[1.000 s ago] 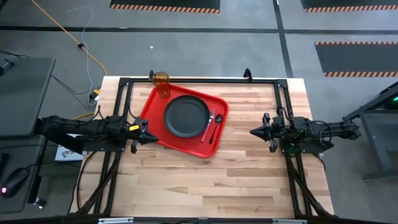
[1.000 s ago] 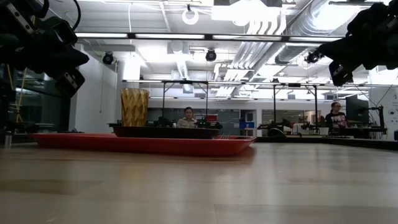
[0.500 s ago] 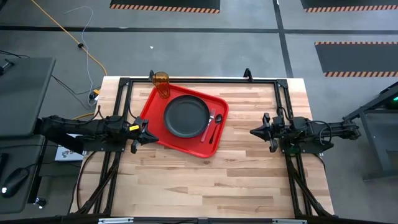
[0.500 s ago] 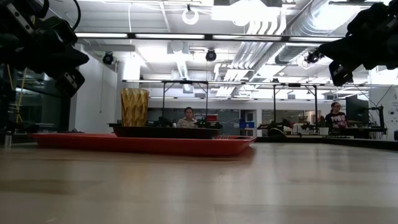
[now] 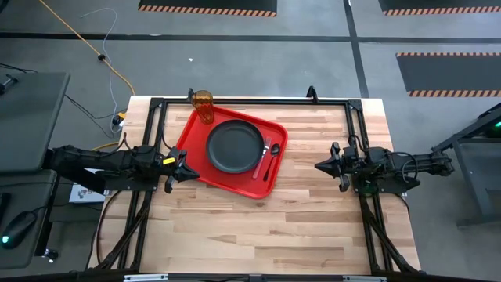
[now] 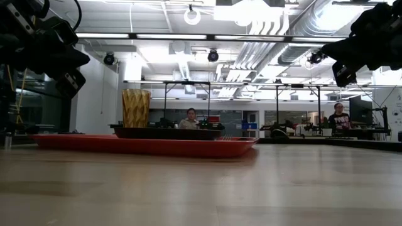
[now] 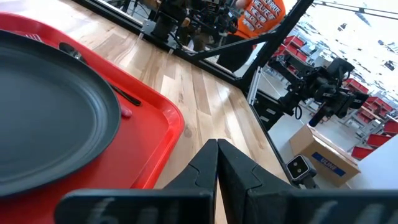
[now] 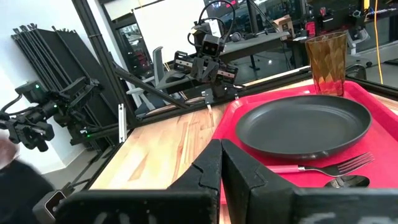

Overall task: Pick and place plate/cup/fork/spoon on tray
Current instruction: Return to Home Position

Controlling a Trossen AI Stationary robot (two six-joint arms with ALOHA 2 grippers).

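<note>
The red tray (image 5: pixel 190 134) lies on the table toward its far left. On it rest the black plate (image 5: pixel 234 146), the amber cup (image 5: pixel 204 107) upright in the far corner, and the pink-handled fork (image 5: pixel 262 159) and black spoon (image 5: pixel 272 159) beside the plate. They also show in the right wrist view: plate (image 8: pixel 305 127), cup (image 8: pixel 326 63), fork (image 8: pixel 323 166), spoon (image 8: pixel 345 182). My left gripper (image 5: pixel 192 174) hangs shut above the table's left edge, by the tray's near left rim. My right gripper (image 5: pixel 318 166) hangs shut above the table's right side, clear of the tray.
A black metal frame (image 5: pixel 258 100) runs along the table's far edge and sides. Bare wood (image 5: pixel 258 227) spreads over the near half of the table. People sit in the room beyond (image 6: pixel 188 119).
</note>
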